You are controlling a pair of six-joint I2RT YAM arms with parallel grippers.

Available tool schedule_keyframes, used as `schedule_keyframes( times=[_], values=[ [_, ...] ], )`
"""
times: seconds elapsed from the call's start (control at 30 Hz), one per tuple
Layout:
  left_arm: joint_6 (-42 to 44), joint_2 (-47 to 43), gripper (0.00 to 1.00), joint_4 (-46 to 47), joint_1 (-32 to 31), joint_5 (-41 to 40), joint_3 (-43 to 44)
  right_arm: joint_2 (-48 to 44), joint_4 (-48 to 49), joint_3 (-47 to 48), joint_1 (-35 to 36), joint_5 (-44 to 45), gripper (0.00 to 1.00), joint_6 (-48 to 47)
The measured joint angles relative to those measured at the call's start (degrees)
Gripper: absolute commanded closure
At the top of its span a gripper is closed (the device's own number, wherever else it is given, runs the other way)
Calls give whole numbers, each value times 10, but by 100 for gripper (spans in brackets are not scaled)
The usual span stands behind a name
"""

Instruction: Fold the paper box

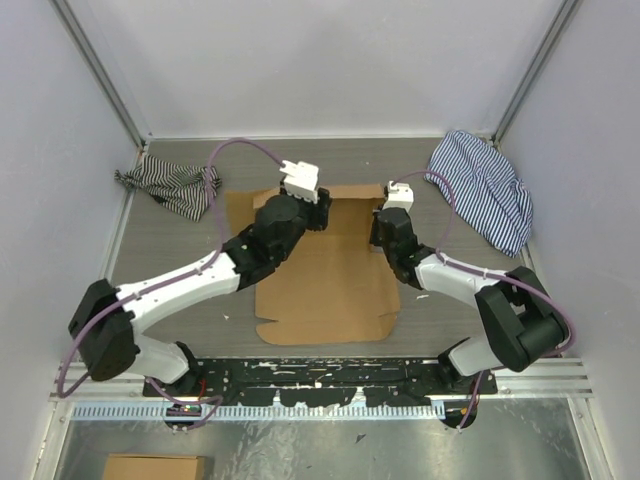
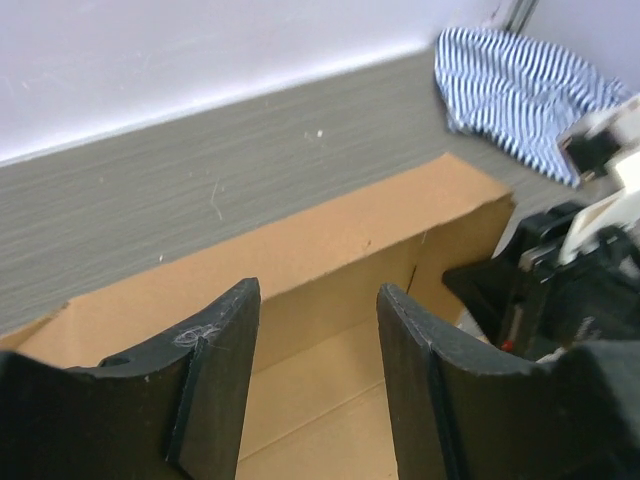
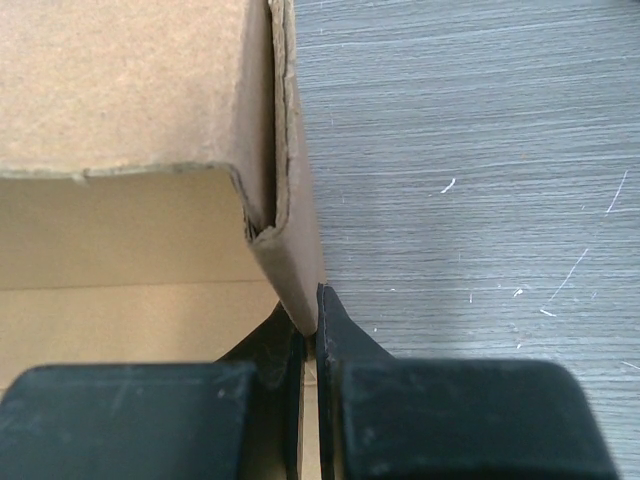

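- On the right gripper (image 3: pixel 312 322), I read the fingers as closed together, pinching the lower end of an upright side wall of the plain brown cardboard paper box (image 3: pixel 130 90)
- That pinched wall stands at a corner of the box, where it meets a second raised panel; the grey wood-grain table (image 3: pixel 470 150) lies just beside it on the outer side
- On the left gripper (image 2: pixel 318 300), I read the fingers as spread apart with nothing between them; they hang over the inner floor of the paper box, facing its raised far wall
- From the top view, I place the paper box in the middle of the table between both arms, its near part lying flat with the near edge toward the arm bases
- Crumpled black-and-white striped cloth (image 1: pixel 170 187): far left of the table, near the box's far left corner
- Blue-and-white striped cloth (image 1: pixel 485 190): far right of the table, apart from the box
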Motion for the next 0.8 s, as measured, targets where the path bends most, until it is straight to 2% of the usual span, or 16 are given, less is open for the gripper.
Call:
schedule_keyframes(
  times=[0.2,0.4,0.53,0.6,0.67,0.8],
  values=[
    [20,76,43,11,1,-2,0,4,0,4,2,0,99,-1],
    [26,98,45,22,1,-10,-9,9,0,8,3,0,99,-2],
    [22,66,44,14,1,-5,-19,12,-7,15,4,0,99,-3],
    [17,35,35,-8,1,-10,-19,16,-10,20,4,1,99,-3],
    [14,-2,30,-46,3,-30,-15,21,-13,26,4,1,99,-2],
    [1,-54,28,-130,38,-73,5,26,-22,35,5,4,99,0]
  ],
)
